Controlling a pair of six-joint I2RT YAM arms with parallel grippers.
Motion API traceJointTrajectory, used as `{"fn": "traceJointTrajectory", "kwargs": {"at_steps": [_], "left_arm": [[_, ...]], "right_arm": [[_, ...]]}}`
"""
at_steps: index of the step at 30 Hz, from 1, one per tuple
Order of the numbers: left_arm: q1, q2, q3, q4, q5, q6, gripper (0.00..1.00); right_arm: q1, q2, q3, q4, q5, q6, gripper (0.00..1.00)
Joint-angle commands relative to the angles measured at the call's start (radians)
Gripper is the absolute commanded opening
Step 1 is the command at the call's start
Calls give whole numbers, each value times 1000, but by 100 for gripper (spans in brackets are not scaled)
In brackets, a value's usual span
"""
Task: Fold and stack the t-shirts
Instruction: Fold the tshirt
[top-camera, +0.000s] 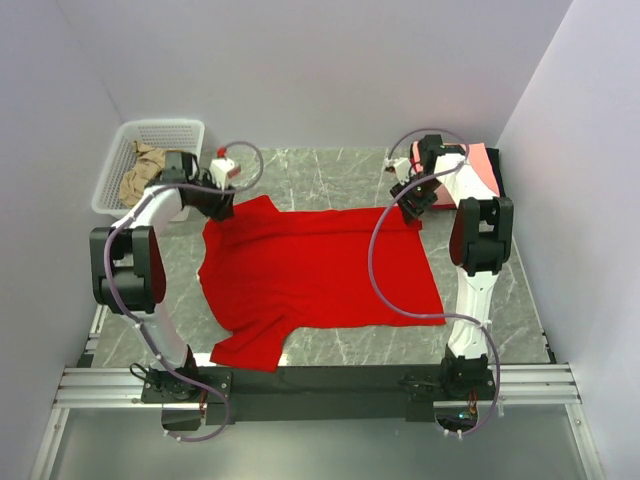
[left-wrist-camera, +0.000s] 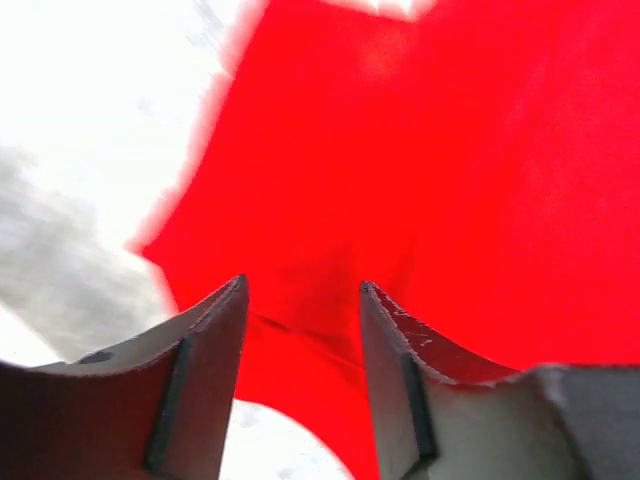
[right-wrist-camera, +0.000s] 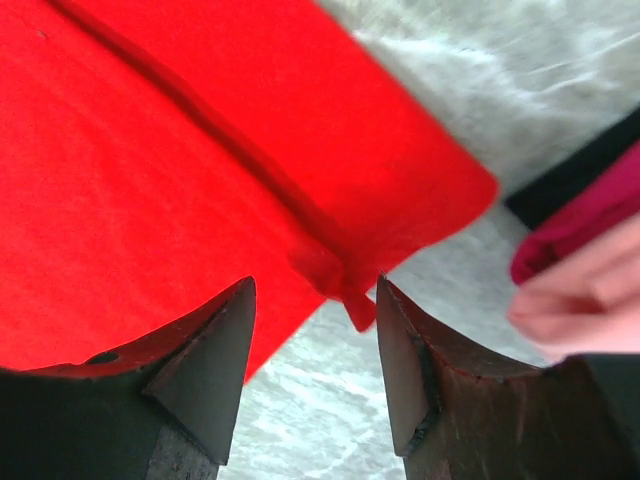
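We count one bright red t-shirt spread across the middle of the desk, the left gripper and right gripper each parted and empty over its far corners, one folded stack at the far right corner, and one white basket at the far left corner, seen only from overhead.

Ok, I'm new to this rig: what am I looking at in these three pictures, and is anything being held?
A left arm and a right arm, both robotic, are bolted at the near edge of a table. The overhead picture shows both; the other two come from a camera on each wrist. A red t-shirt lies spread on the table. A white basket with tan cloth sits far left, folded shirts far right. The left fingers and right fingers stand apart over the shirt's far corners, gripping nothing.
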Motion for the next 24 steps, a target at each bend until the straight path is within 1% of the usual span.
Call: {"fn": "traceJointTrajectory", "kwargs": {"at_steps": [1, 3, 5, 6, 7, 8, 11, 18, 24], "left_arm": [[0, 15, 133, -23, 61, -52, 56], [-9, 84, 225, -29, 56, -97, 57], [-18, 159, 306, -23, 21, -123, 57], [-18, 182, 327, -18, 6, -143, 57], [-50, 204, 349, -12, -3, -150, 57], [-58, 244, 384, 2, -29, -157, 58], [-89, 319, 453, 2, -74, -170, 58], [-144, 407, 496, 64, -128, -186, 59], [-181, 462, 504, 71, -168, -174, 61]], "right_arm": [[-8, -55, 106, -42, -26, 1, 58], [-6, -44, 149, -47, -40, 31, 56], [-5, -14, 192, -59, -47, 57, 52], [-6, 0, 208, -67, -50, 63, 51], [-5, 29, 221, -84, -53, 69, 49], [-6, 43, 235, -93, -53, 77, 49], [-3, 72, 260, -95, -56, 104, 48], [3, 73, 225, -79, -49, 112, 48], [2, 76, 234, -81, -38, 110, 48]]}}
